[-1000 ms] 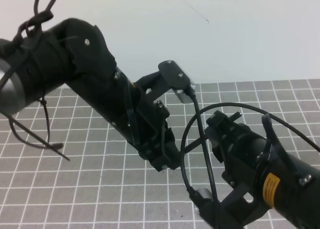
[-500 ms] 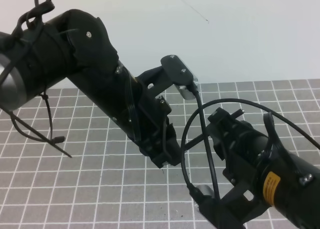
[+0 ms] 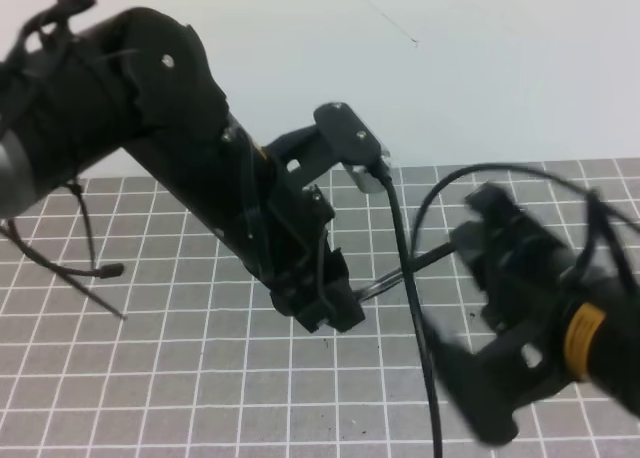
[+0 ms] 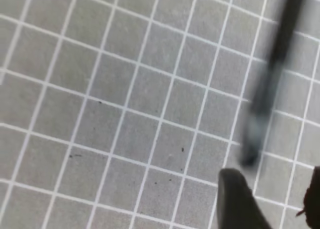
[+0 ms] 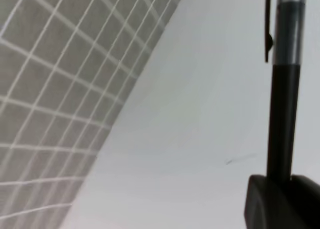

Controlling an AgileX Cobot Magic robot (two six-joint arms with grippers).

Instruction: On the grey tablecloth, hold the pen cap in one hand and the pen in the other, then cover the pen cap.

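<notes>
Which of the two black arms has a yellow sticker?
The right arm, low on the right in the high view, carries the yellow sticker; the left arm shows only a thin sliver of yellow.

The pen [image 3: 425,260] is a slim black stick held in the air above the grey tablecloth [image 3: 180,378], slanting up toward the table's right edge. In the right wrist view the pen cap [image 5: 289,19] sits over its far end, silvery band and slim clip showing.

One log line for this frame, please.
right gripper grips pen | pen cap at pen's far end | left gripper grip unclear
</notes>
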